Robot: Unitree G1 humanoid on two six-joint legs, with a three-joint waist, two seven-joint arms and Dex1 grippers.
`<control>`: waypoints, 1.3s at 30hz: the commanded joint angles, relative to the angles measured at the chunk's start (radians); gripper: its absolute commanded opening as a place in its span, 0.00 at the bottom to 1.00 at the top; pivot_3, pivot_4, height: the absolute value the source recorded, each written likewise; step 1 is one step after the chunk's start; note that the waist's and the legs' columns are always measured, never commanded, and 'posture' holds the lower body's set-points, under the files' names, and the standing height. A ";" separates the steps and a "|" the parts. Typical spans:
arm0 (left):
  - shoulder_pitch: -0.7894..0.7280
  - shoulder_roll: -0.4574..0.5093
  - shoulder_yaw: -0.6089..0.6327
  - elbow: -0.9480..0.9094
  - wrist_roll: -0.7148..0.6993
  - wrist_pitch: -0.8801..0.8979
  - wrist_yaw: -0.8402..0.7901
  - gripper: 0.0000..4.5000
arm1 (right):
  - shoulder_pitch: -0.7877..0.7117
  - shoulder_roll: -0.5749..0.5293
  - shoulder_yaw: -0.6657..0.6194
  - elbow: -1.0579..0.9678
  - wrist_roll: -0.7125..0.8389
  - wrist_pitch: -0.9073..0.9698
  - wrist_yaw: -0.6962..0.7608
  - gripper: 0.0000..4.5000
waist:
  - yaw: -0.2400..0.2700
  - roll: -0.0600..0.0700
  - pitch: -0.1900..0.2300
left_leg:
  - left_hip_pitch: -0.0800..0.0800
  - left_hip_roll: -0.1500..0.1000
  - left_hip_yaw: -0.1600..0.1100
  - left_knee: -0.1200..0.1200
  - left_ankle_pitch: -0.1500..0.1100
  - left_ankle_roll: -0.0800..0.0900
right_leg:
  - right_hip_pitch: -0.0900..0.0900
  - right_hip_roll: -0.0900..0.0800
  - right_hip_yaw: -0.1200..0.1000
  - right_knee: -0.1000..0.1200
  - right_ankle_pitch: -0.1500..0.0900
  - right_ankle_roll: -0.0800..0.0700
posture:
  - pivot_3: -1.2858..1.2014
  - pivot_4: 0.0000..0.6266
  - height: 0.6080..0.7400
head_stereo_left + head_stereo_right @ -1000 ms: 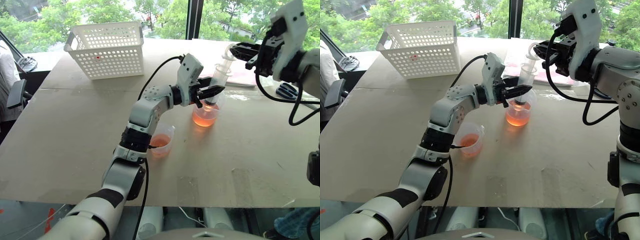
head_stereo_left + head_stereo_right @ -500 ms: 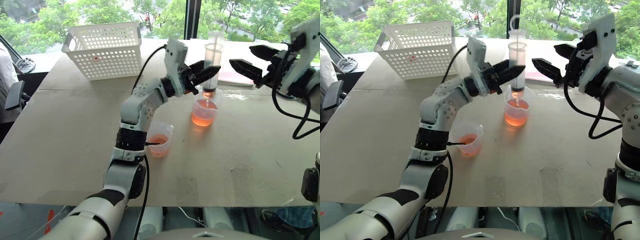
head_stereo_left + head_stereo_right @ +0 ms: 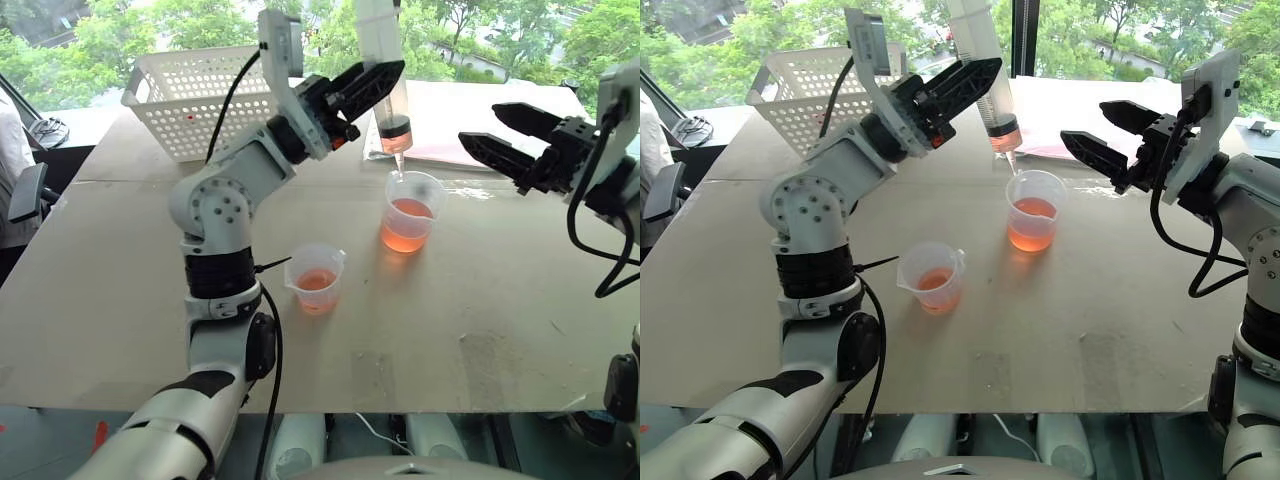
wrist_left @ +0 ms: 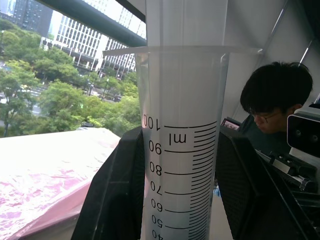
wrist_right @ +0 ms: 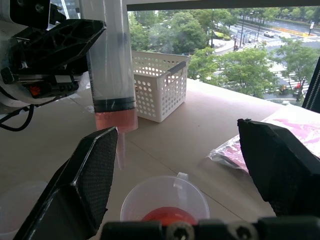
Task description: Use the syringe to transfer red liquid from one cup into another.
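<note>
Clear plastic syringe (image 3: pixel 385 75) printed "ml" with marks 100 down to 40, clamped upright in the left gripper (image 3: pixel 365 85), tip just above the taller beaker (image 3: pixel 410 212); plunger top cut off by the frame. Thin band of red liquid (image 5: pixel 115 120) under the black seal. Right gripper (image 3: pixel 505 135) spread wide beside it, gripping nothing. Shorter spouted cup (image 3: pixel 318 278) nearer, on a tan board table (image 3: pixel 480 310). White perforated basket (image 3: pixel 200 95) and windows onto trees behind.

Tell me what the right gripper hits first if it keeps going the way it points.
Probably the syringe: the open right gripper points at its barrel, held above the beaker by the left gripper. Depth is unclear; it may pass just beside.
</note>
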 commanded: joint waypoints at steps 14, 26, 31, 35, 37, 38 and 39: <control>0.487 0.374 0.193 -0.505 -0.365 0.127 0.061 0.32 | -0.085 -0.011 0.088 -0.005 0.016 -0.077 0.118 0.92 | 0.003 0.000 0.000 | 0.002 0.000 0.002 0.000 0.000 -0.001 | 0.000 0.000 0.002 0.001 0.000 0.000 | 0.52 0.24 1.00; 0.759 0.340 0.009 -0.545 0.019 -0.312 -0.139 0.32 | -0.248 0.023 0.184 -0.020 0.135 0.038 0.139 0.92 | 0.005 0.000 0.000 | 0.004 0.000 0.002 -0.001 0.000 0.000 | 0.002 0.000 0.002 0.000 0.000 -0.001 | 0.52 0.24 1.00; 0.798 0.325 -0.039 -0.518 0.112 -0.421 -0.171 0.32 | -0.301 0.065 0.219 0.008 0.163 0.092 0.098 0.92 | 0.004 0.000 0.000 | 0.003 0.000 0.002 -0.001 0.000 0.000 | 0.002 0.000 0.002 -0.001 0.000 -0.001 | 0.52 0.24 1.00; 0.826 0.317 -0.072 -0.510 0.156 -0.481 -0.191 0.32 | -0.323 0.106 0.245 0.023 0.149 0.100 0.080 0.92 | 0.002 0.000 0.000 | 0.003 0.001 0.002 -0.001 0.000 0.000 | 0.002 0.000 0.002 0.000 0.000 -0.001 | 0.52 0.24 1.00; 0.839 0.316 -0.086 -0.508 0.170 -0.500 -0.200 0.32 | -0.312 0.093 0.228 0.012 0.161 0.110 0.085 0.92 | 0.004 0.000 0.000 | 0.003 0.001 0.002 -0.001 0.000 0.000 | 0.002 0.000 0.002 -0.001 0.000 -0.001 | 0.52 0.24 1.00; 0.844 0.316 -0.091 -0.507 0.177 -0.509 -0.202 0.32 | -0.313 0.088 0.220 0.011 0.173 0.125 0.081 0.92 | 0.005 0.000 0.000 | 0.002 0.001 0.001 -0.001 0.000 0.000 | 0.001 -0.001 0.001 -0.001 0.000 -0.001 | 0.52 0.24 1.00; 0.847 0.314 -0.092 -0.506 0.180 -0.515 -0.201 0.32 | -0.317 0.087 0.214 0.014 0.184 0.139 0.074 0.92 | 0.006 0.000 0.000 | 0.002 0.001 0.001 -0.001 0.000 0.000 | 0.001 -0.001 0.001 -0.001 0.000 -0.001 | 0.52 0.24 1.00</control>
